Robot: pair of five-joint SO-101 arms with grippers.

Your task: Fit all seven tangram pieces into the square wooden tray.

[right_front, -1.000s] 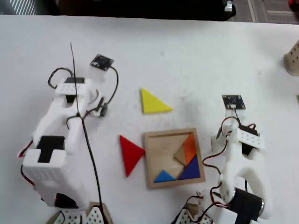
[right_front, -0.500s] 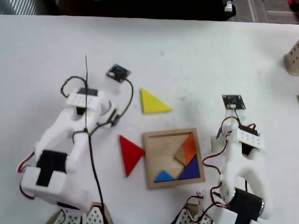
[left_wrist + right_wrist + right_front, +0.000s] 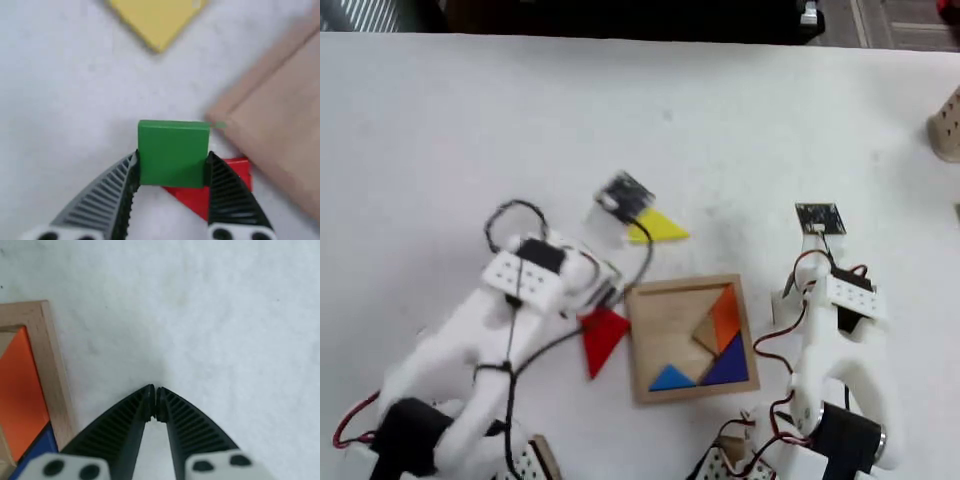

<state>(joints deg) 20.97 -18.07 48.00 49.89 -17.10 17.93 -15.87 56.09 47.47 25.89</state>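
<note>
Your left gripper (image 3: 172, 157) has swung rightward to the tray's (image 3: 680, 285) upper-left corner, clamped on the green square (image 3: 173, 145). Your right gripper (image 3: 154, 396), right of the tray, is pinched together.

Tray (image 3: 633, 345) near tabletop front edge. Four pieces (image 3: 725, 315) along its right and front sides. One triangle (image 3: 603, 335) at its left rim, second triangle (image 3: 660, 227) behind it.
</note>
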